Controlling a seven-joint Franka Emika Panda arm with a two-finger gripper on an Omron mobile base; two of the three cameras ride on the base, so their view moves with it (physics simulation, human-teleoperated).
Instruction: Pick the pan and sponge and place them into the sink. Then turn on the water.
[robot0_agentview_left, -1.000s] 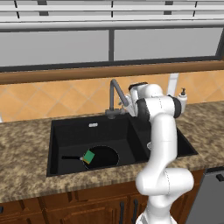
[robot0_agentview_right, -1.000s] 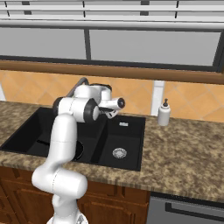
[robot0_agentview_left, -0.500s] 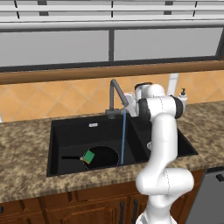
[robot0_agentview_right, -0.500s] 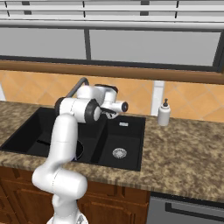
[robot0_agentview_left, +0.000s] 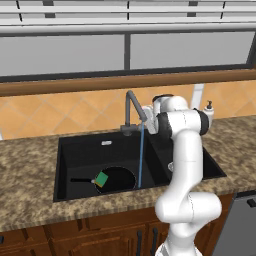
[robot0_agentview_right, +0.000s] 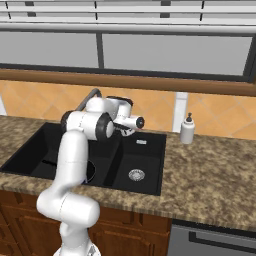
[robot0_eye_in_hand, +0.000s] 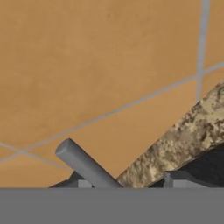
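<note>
Water (robot0_agentview_left: 140, 155) now running: thin blue stream at frame centre in the left base view, absent a second ago, falling from the faucet (robot0_agentview_left: 131, 107) spout into the sink (robot0_agentview_left: 80, 145), just right of the pan. Pan (robot0_agentview_left: 116, 179) flat in the large basin, lower centre-left, sponge (robot0_agentview_left: 102, 179) resting on its left edge by the handle. Gripper (robot0_agentview_left: 148, 126) up beside the spout, right of centre, narrower than a second ago; fingers hidden against the faucet, so cannot tell whether clamped on anything or free. Grey lever (robot0_eye_in_hand: 85, 166) at lower left of the hand view, orange tiled wall (robot0_eye_in_hand: 109, 65) behind. Judging by all three conditions, task looks complete; only backing away left.
</note>
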